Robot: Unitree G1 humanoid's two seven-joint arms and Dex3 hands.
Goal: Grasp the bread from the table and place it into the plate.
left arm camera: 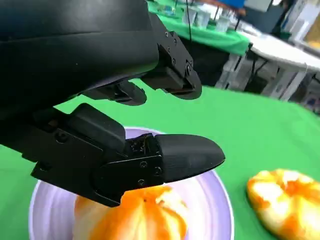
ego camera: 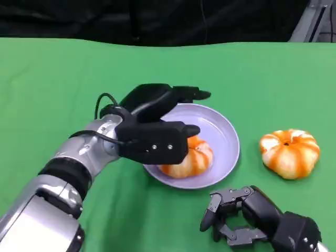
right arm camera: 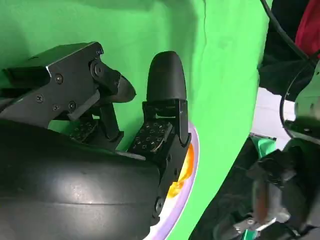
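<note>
1. Two breads show: one bread (ego camera: 190,157) lies in the plate (ego camera: 226,134), a second bread (ego camera: 290,152) sits on the green table (ego camera: 52,79) just beside it.
2. Left hand (ego camera: 157,123) hovers over the plated bread, fingers spread, holding nothing; likely just released.
3. Right hand (ego camera: 239,215) rests low near the plate, fingers loosely curled, empty.

Left robot hand (ego camera: 157,123) over plate (ego camera: 227,137); second bread on cloth (ego camera: 63,79) beyond.
</note>
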